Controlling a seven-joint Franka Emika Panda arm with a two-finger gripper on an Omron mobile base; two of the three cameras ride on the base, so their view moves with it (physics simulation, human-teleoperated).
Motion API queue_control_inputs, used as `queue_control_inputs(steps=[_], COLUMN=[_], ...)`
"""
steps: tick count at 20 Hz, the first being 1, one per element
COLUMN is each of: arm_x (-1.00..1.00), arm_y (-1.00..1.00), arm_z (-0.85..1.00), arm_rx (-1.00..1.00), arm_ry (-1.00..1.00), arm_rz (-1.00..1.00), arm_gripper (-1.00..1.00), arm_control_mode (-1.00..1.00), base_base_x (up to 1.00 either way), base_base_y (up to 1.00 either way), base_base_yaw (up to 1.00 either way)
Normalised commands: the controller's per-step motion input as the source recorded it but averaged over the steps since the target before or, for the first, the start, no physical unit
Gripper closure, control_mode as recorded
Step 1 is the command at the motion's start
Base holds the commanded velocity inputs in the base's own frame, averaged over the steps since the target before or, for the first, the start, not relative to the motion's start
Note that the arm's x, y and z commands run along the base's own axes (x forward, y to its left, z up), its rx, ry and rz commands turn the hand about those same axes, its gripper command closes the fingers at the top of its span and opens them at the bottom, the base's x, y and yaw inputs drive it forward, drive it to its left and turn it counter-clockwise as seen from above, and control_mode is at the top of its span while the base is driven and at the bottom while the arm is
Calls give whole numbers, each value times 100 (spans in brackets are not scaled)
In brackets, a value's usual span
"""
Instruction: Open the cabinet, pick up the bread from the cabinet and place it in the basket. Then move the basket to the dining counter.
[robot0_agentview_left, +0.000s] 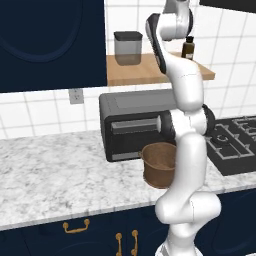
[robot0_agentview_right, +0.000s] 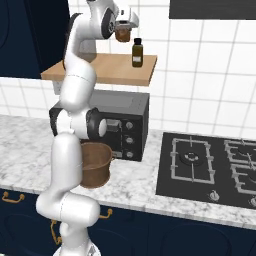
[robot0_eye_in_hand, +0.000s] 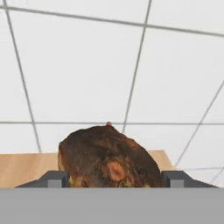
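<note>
White tiled wall behind everything; marble worktop (robot0_agentview_left: 55, 175) runs along it over navy drawers with brass handles (robot0_agentview_left: 76, 227).

Left to right from my left base camera: a dark navy cabinet front (robot0_agentview_left: 52, 42) fills the upper left, its lower edge above the wall socket (robot0_agentview_left: 76, 95). Beside it a wooden shelf (robot0_agentview_left: 132, 72) juts from the tiles, carrying a grey lidded canister (robot0_agentview_left: 128, 48) on the left and a brown glass bottle (robot0_agentview_right: 137, 52) with a black cap toward the right end. Under the shelf sits a black microwave (robot0_agentview_left: 131, 122), hard against the wall. Bare marble lies open to the left of the microwave and along the front edge. A black gas hob (robot0_agentview_right: 205, 167) takes up the right stretch of the worktop.

Basket (robot0_agentview_left: 159, 164): brown, woven, upright on the marble just in front of the microwave, partly hidden by my arm. From the right base camera I see into its mouth; what I can see of the inside is bare.

Gripper (robot0_agentview_right: 123, 31) is high, level with the bottle's top and just left of it, above the shelf. Bread (robot0_eye_in_hand: 108, 156) sits between the fingers (robot0_eye_in_hand: 52, 178), one dark tip on each side of the loaf, jaws spread wide and clamped on it. Hand camera shows the wooden shelf edge and tiles behind the loaf. Bread is well above the basket and apart from it.
</note>
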Motion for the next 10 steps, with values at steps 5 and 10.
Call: queue_control_inputs(steps=[5, 10], arm_x=[-100, -100], arm_y=[3, 18], arm_z=[18, -4], arm_rx=[0, -3], arm_ry=[0, -1], arm_rz=[0, 0], arm_gripper=[100, 100], arm_control_mode=[-100, -100], base_base_x=[0, 0], base_base_y=[0, 0], base_base_yaw=[0, 0])
